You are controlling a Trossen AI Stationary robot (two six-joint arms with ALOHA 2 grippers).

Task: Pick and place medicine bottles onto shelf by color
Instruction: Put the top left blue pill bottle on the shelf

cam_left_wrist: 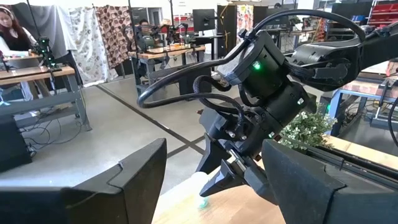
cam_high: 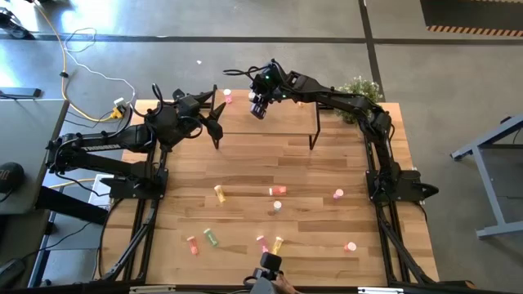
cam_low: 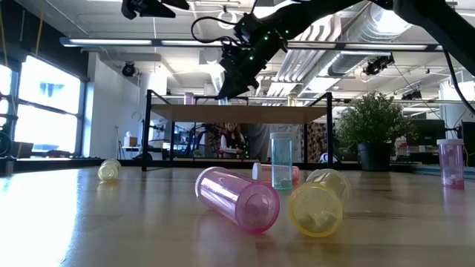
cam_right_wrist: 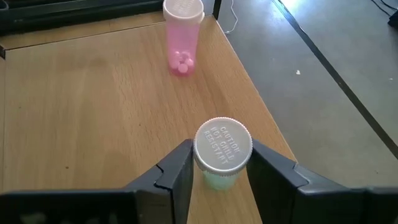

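The right end effector hangs over the back edge of the shelf, a little left of the middle, its fingers narrowed around a pale green bottle that stands upright with its white cap facing up. The bottle's long axis is vertical, and it sits between the fingers, close to the shelf's edge, beyond which the floor drops away. Whether the pads press the bottle or have just let go I cannot tell; they look to be touching its sides, so I judge it held. Just beyond it on the same board stands a pink bottle, upright too, apart from the green one.

From above, the right end effector is at the shelf, while the left end effector waits near the shelf's left end, wide open and empty. The right arm is therefore the one on the job.

The next move turns on a straight vertical lift clear of the cap, since any sideways drag could tip the green bottle off the edge.

Other bottles lie scattered on the counter, well apart from both arms.
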